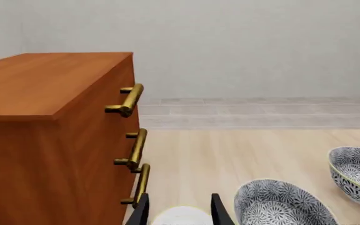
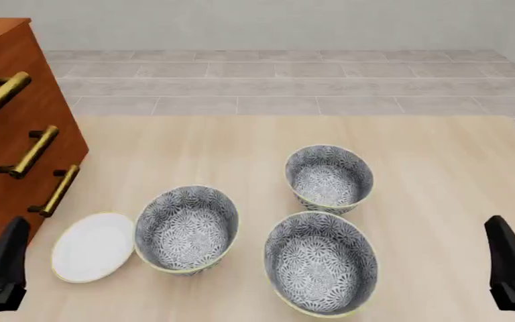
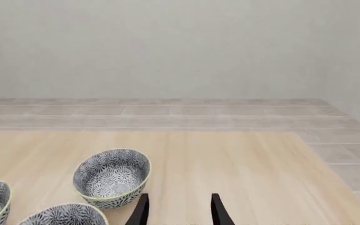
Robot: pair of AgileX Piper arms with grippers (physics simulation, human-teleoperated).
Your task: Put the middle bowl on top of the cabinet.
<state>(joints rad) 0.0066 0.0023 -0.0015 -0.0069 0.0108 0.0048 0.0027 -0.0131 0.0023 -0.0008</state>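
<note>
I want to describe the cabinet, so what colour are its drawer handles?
Brass-gold bar handles on the reddish-brown wooden cabinet; clearest in the left wrist view.

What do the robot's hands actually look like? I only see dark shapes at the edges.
Little shows. Each gripper ends in two slim, plain black fingers that taper to a point. The left gripper and right gripper appear in the front view as dark angular wedges at the bottom corners. No cables, markings or colour accents are visible, and the arms themselves are out of frame.
</note>
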